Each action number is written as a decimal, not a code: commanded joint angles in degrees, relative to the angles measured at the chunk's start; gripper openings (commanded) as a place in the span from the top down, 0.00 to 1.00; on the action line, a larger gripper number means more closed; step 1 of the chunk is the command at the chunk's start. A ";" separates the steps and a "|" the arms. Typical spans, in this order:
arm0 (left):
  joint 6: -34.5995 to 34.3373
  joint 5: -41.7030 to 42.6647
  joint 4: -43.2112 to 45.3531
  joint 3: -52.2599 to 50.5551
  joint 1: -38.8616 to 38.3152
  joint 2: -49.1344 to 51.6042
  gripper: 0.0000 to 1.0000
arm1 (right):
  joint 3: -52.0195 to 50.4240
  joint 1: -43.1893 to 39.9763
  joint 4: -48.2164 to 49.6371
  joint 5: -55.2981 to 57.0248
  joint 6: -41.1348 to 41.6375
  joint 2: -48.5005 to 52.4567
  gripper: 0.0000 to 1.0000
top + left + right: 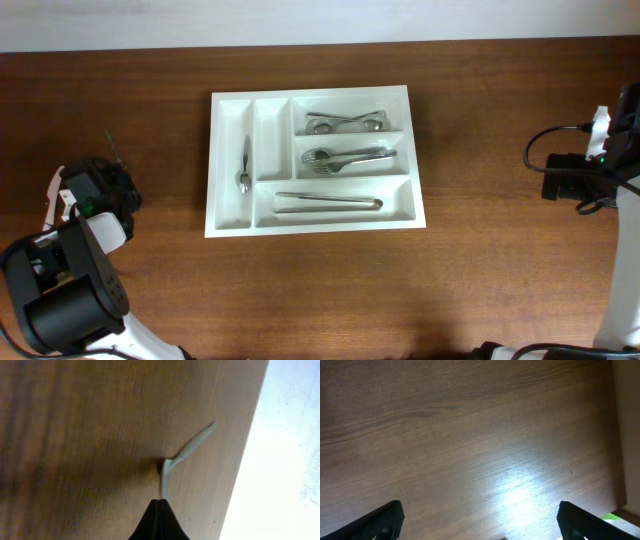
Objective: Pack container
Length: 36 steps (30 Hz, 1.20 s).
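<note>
Thin utensil just beyond left jaws (closed)

The container lies in the middle of the table. Its two narrow upright compartments are on the left, and the outer one holds a spoon. Of the three long compartments to their right, the far one holds spoons, the middle one forks, and the near one, which also runs below the inner upright compartment, tongs. Well left of the container, a slender utensil lies just beyond the left fingers. The right fingers hang spread above the table, well to the container's right.
</note>
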 commanded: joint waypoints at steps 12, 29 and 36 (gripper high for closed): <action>5.92 6.10 6.93 1.38 -0.33 1.27 0.98 | 0.02 -0.26 0.02 0.92 0.46 -1.07 0.01; 28.00 15.63 9.14 7.80 -0.09 1.14 0.31 | 0.02 -0.26 0.02 0.92 0.48 -1.07 0.01; 43.56 26.25 -3.41 21.09 0.31 -0.02 0.30 | 0.02 -0.26 0.02 0.92 0.46 -1.07 0.01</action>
